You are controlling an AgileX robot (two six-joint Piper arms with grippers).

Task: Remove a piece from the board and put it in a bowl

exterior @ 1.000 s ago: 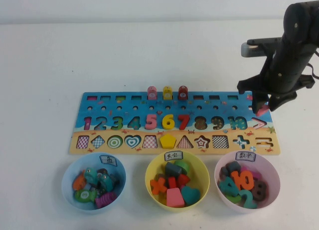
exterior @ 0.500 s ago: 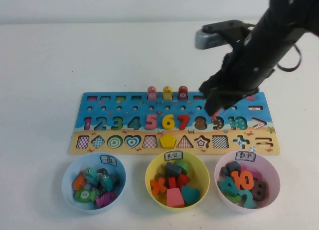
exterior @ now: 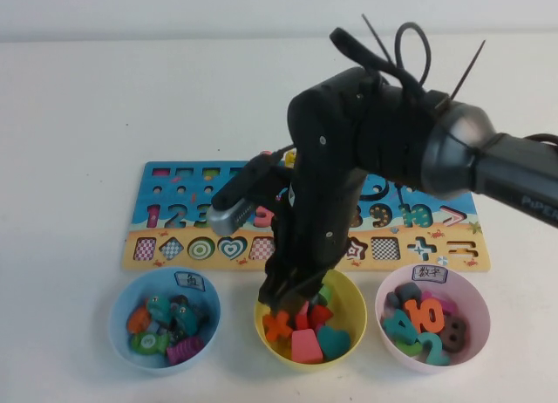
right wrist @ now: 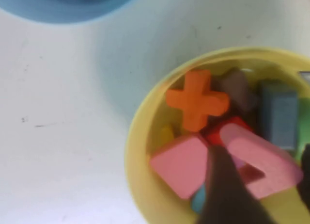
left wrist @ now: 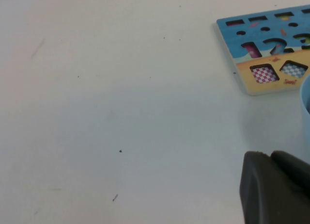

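Observation:
My right gripper (exterior: 296, 294) hangs just over the yellow bowl (exterior: 350, 340), its arm reaching across the middle of the board (exterior: 174, 237). In the right wrist view the gripper (right wrist: 264, 174) is shut on the piece (right wrist: 261, 158), a flat pink ">" held between the dark fingers (right wrist: 225, 190) above the bowl's rim (right wrist: 138, 136) and its contents. The pink-edged ">" cut-out (exterior: 451, 216) at the board's right end is empty. My left gripper (left wrist: 278, 185) is shut and hangs above bare table, apart from the board's left corner (left wrist: 271, 30); it does not show in the high view.
The yellow bowl holds an orange cross (exterior: 277, 324), a pink trapezoid (exterior: 306, 346) and other shapes. A light blue bowl (exterior: 163, 320) stands to its left and a lilac-pink bowl (exterior: 432, 317) of numbers to its right. Number pieces sit in the board.
My right arm has swung from the board's right end leftwards and towards the front, carrying the pink piece, and has come down over the yellow bowl.

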